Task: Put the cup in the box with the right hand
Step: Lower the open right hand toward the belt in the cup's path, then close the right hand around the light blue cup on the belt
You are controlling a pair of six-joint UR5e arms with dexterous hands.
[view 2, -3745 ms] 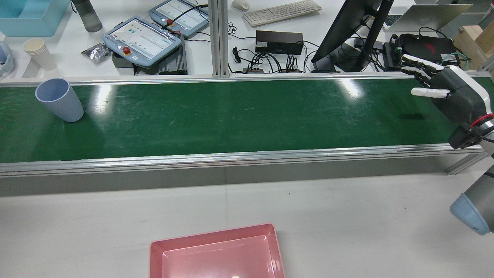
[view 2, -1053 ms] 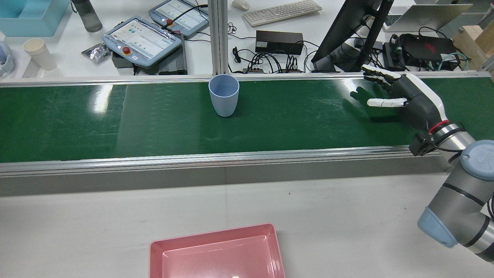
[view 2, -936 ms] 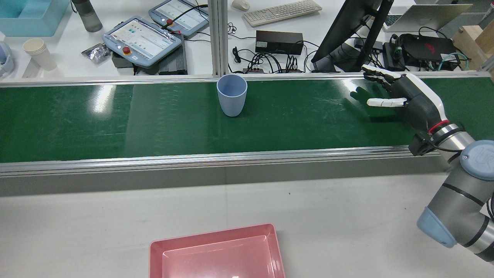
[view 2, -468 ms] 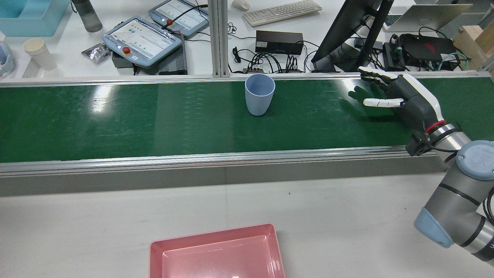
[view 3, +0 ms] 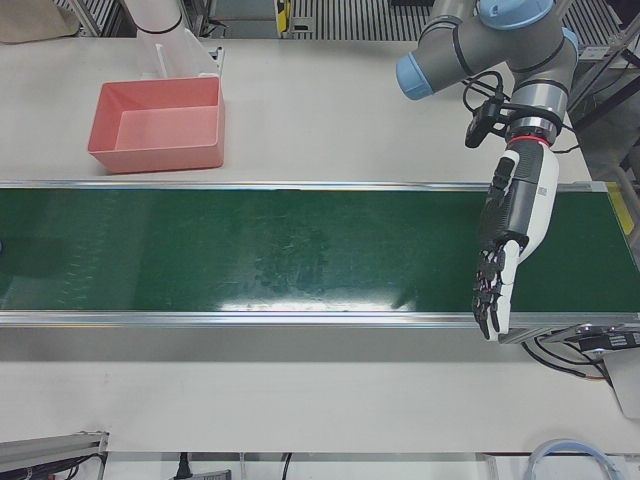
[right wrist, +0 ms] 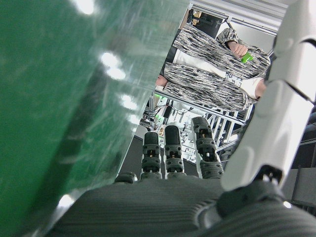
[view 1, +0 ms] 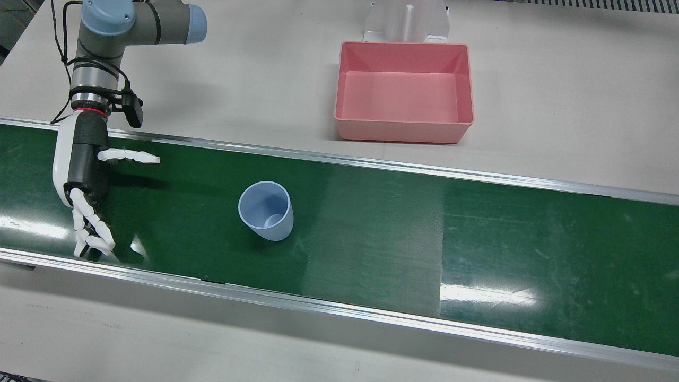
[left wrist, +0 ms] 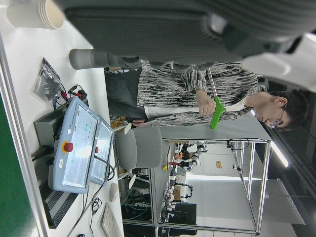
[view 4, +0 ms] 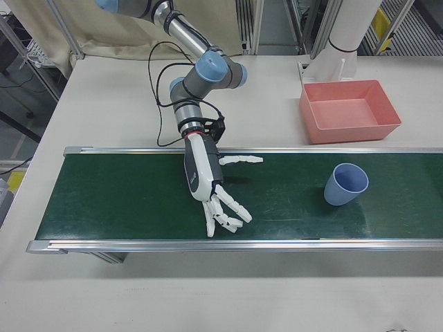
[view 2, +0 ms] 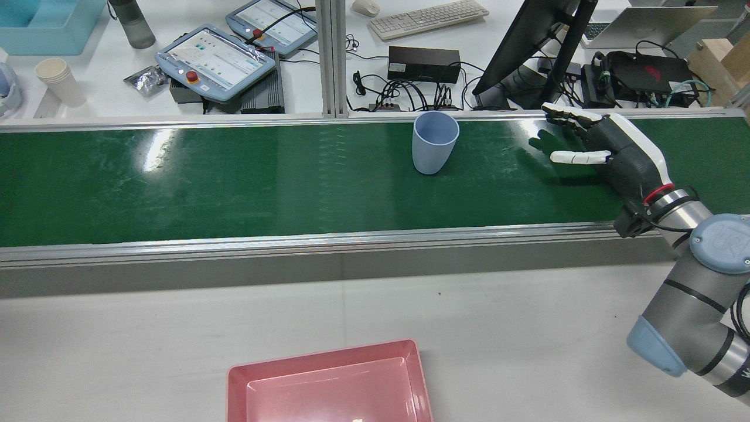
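Cup [view 2: 434,143], pale blue, stood upright and empty on the green conveyor belt [view 2: 234,181], near its far edge in the rear view. Right hand [view 2: 609,149] hovered over the same belt, well apart from the cup, fingers spread, holding nothing. Left hand [view 3: 512,235] hung over the belt's other end, fingers extended and apart. Pink box [view 1: 406,90] sat empty on the desk [view 1: 557,90] beside the belt

One cup [view 1: 265,210], one box [view 1: 403,90] (pink), two hands [view 1: 85,175] [view 3: 512,225].
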